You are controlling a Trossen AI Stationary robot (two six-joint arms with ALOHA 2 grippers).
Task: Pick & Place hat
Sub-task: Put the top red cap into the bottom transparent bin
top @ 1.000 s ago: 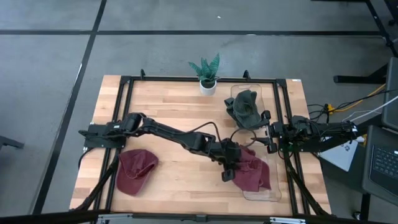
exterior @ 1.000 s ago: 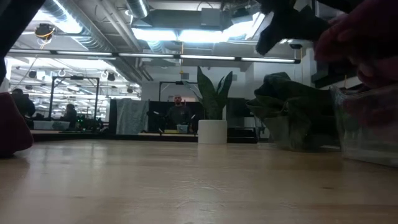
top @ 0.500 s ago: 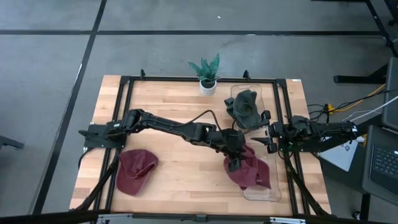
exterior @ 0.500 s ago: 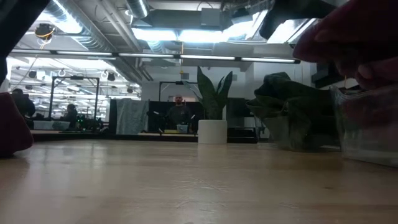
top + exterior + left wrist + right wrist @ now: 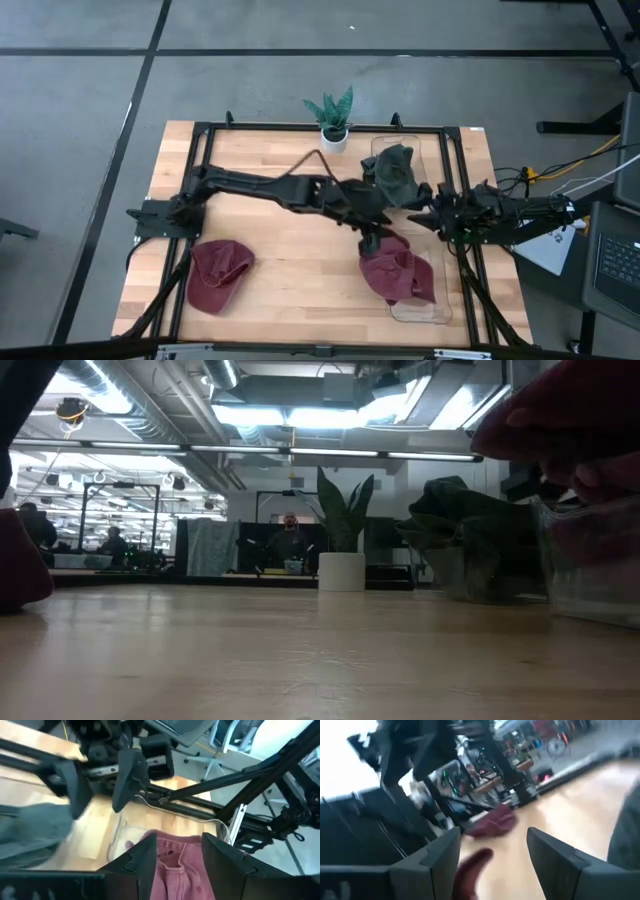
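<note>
Right under the left gripper (image 5: 370, 243) sits the maroon hat (image 5: 398, 277), now draped into the near end of the clear bin (image 5: 443, 312). A second ago those jaws were low over it, already at the bin's near end; since then the arm has mainly lifted. In the left wrist view the jaws stand parted with the hat (image 5: 176, 870) lying loose between and below them, so it looks released. That probably means this placement is basically done.

Just beyond the jaws, toward the bin's far end, the grey-green hat (image 5: 393, 172) is already in there. Off to the side, the right gripper (image 5: 424, 220) waits by the bin with its jaws open and empty.

Well behind the left jaws, a second maroon hat (image 5: 218, 274) lies on the counter, likely next up. Farthest away is the potted plant (image 5: 333, 117).
</note>
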